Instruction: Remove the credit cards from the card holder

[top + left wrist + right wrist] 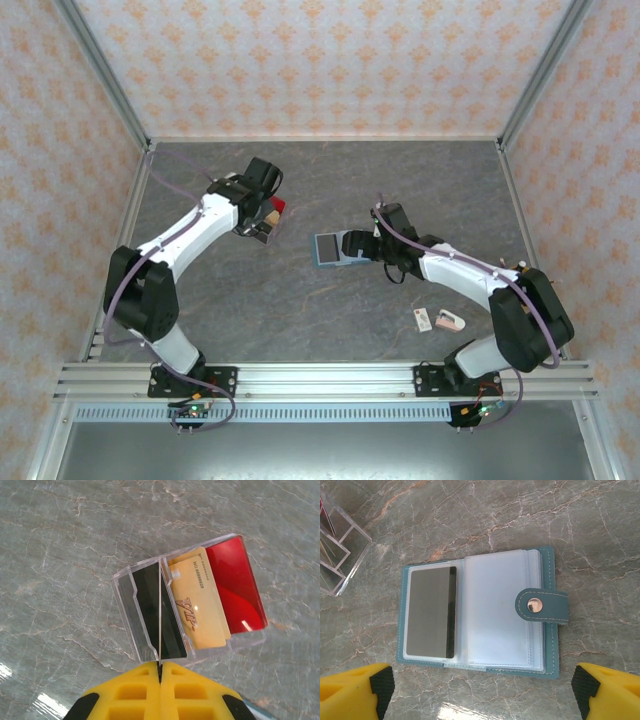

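Left gripper [160, 667] fingers, bases cut off by frame, are clamped on clear tray [125, 602] divider. Right gripper [480, 690] jaws set wide apart over card holder [540, 650], laid open mid-table w/ one credit card [431, 611] sleeved, face dark, unreadable.

Top view: hangs high above and behind the bases [195, 381], faces down and forward, stands far off, takes in the whole table [330, 310]. Left wrist: looks nearly straight down, close, over the left fingers [130, 695] pressed together at the bottom edge, onto the tray [127, 605] right at their tips. Right wrist: looks down, close, between the right fingers [350, 695] spread to the bottom corners, onto the holder [551, 640] just ahead of them. Catches a tray corner ahead and left of the left-hand finger, overlapping the left wrist view. Shares tray and holder with the top view too.
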